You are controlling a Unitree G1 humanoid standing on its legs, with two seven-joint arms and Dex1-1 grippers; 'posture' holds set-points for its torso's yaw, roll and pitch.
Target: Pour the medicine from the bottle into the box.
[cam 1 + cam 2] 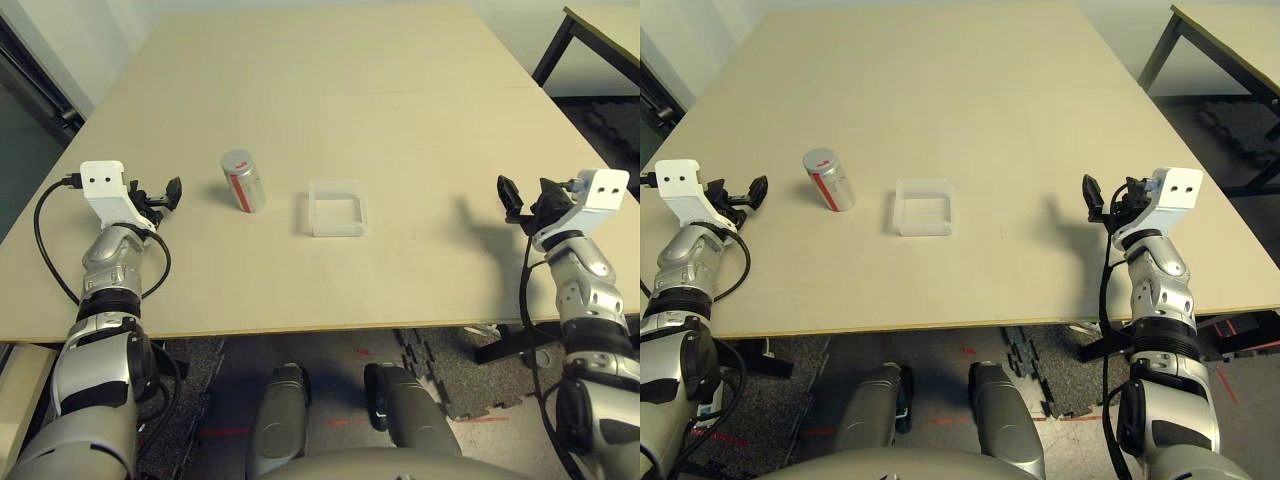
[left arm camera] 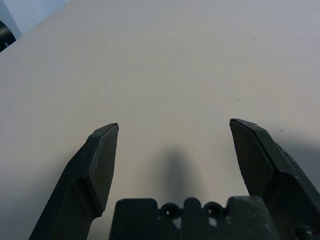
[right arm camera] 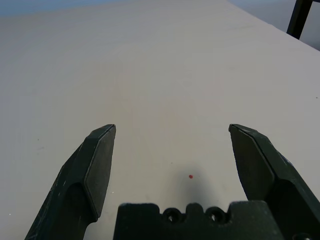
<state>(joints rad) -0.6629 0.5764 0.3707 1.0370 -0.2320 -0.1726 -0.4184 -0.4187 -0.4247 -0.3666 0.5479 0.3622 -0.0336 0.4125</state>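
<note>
Fingers stand wide apart on both the left gripper (image 2: 174, 125) and the right gripper (image 3: 172, 126), with nothing between either pair, above a pale tabletop (image 1: 420, 120). On the table, the bottle (image 1: 245, 182), a small silver-grey cylinder with a red-and-white label, stands upright between the left gripper and the box (image 1: 338, 228), nearer to that gripper than the right one is. The chief risk is likely a knock: the bottle is narrow for its height, so a left finger arriving off-centre could tip it or set it rolling. A grip taken too high might cover the round grey cap (image 1: 237, 159), leaving the right gripper little room to work it loose, and a weak hold could let the whole bottle twist along with the cap. When pouring, a mouth held too far from the box, or tilted too fast, could send the medicine bouncing over the low walls; brushing the light box could slide it out of place. As for containers, the bottle is capped and opaque, so its contents cannot be told. The box, clear plastic, shallow and square with rounded corners, is open at the top and looks empty.
</note>
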